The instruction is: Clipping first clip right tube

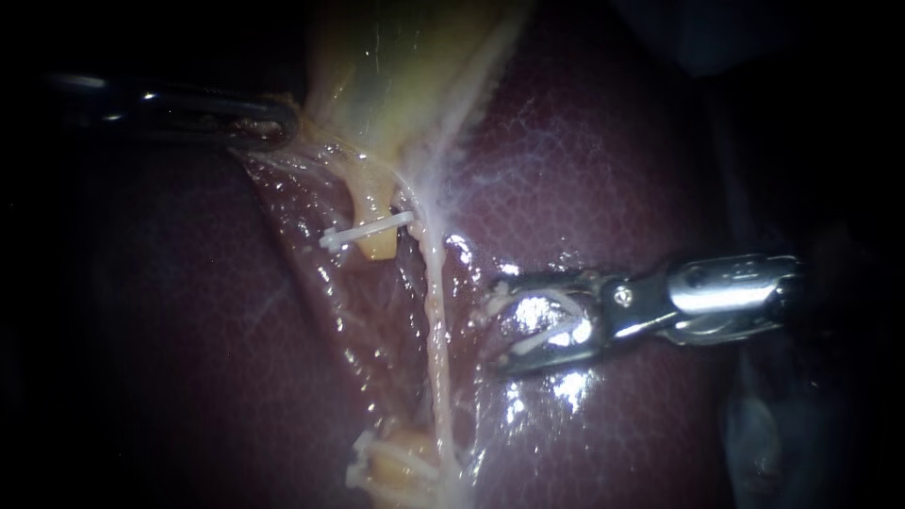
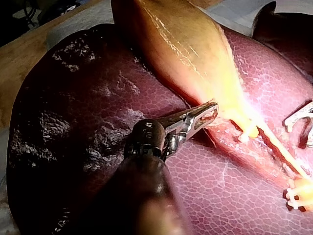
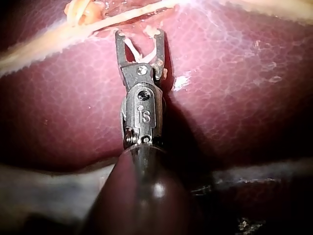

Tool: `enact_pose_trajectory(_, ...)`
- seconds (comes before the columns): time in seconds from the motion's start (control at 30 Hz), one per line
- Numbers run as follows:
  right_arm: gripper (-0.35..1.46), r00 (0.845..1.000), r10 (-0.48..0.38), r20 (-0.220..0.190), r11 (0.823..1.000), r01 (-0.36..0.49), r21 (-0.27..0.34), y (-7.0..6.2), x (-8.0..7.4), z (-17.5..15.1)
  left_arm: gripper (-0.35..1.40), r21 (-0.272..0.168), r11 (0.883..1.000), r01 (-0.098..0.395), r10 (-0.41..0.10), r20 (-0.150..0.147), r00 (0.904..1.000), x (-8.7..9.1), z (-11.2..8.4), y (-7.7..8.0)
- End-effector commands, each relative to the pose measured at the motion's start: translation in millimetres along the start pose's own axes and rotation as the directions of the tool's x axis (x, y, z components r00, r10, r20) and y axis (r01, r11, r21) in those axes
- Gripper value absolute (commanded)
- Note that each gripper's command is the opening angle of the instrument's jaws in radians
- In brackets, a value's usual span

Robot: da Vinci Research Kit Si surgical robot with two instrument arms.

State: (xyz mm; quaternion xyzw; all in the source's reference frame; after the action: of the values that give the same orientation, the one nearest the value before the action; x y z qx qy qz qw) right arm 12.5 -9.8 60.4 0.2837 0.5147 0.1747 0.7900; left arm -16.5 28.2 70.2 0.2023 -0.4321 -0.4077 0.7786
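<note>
Right instrument point(image 1: 500, 325) comes in from the right, low over the liver point(image 1: 613, 170). Its claw is spread wide, and a white loaded clip point(image 1: 556, 325) sits between the two halves, one leg against each. The clip is open too and nothing is inside it.

The right tube point(image 1: 436, 320) is the long thin pale strand running from the gallbladder point(image 1: 396, 75) neck down across the liver. It's bare, with no clip on it. The claw tips point at it and stop just beside it, apart, not around it. The right wrist view shows the same: the tube crosses just ahead of the tips, with a gap between.

Left instrument point(image 1: 278, 121) comes in from the left. Its claw is nearly closed and pinches the edge of the gallbladder at the neck. The left wrist view shows both halves clamped on that tissue.

Beside the right tube is a short yellow stub point(image 1: 377, 245) with a white placed clip point(image 1: 363, 229) across it. Its lower end hangs free. Further down is a second stub point(image 1: 401, 467), also with white clip material on it; I can't tell how many clips.
</note>
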Motion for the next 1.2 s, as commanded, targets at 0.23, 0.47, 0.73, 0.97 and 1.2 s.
enact_pose_trajectory(0.23, 0.49, 0.992, 0.121, -0.038, 0.992, -0.119, 0.038, -2.0, 1.7, 0.7, -0.35, 0.000, 1.000, 0.000, 0.000, 0.000, 1.0000, 0.0, 0.0, 0.0)
enact_pose_trajectory(0.47, 0.48, 0.983, 0.176, -0.048, 0.983, -0.173, 0.065, -3.4, 2.6, 1.7, -0.35, 0.000, 1.000, 0.000, 0.000, 0.000, 1.0000, 0.0, 0.0, 0.0)
enact_pose_trajectory(0.73, 0.48, 0.970, 0.240, -0.044, 0.969, -0.236, 0.076, -3.1, 1.9, 2.0, -0.35, 0.000, 1.000, 0.000, 0.000, 0.000, 1.0000, 0.0, 0.0, 0.0)
enact_pose_trajectory(0.97, 0.48, 0.957, 0.289, -0.037, 0.955, -0.286, 0.078, -2.0, -0.5, 3.0, -0.35, -0.001, 1.000, 0.000, 0.000, 0.000, 1.0000, 0.0, 0.0, 0.0)
enact_pose_trajectory(1.2, 0.48, 0.946, 0.322, -0.030, 0.944, -0.319, 0.082, -0.5, -2.9, 4.3, -0.35, -0.001, 1.000, 0.000, 0.000, 0.000, 1.0000, 0.1, 0.0, 0.0)
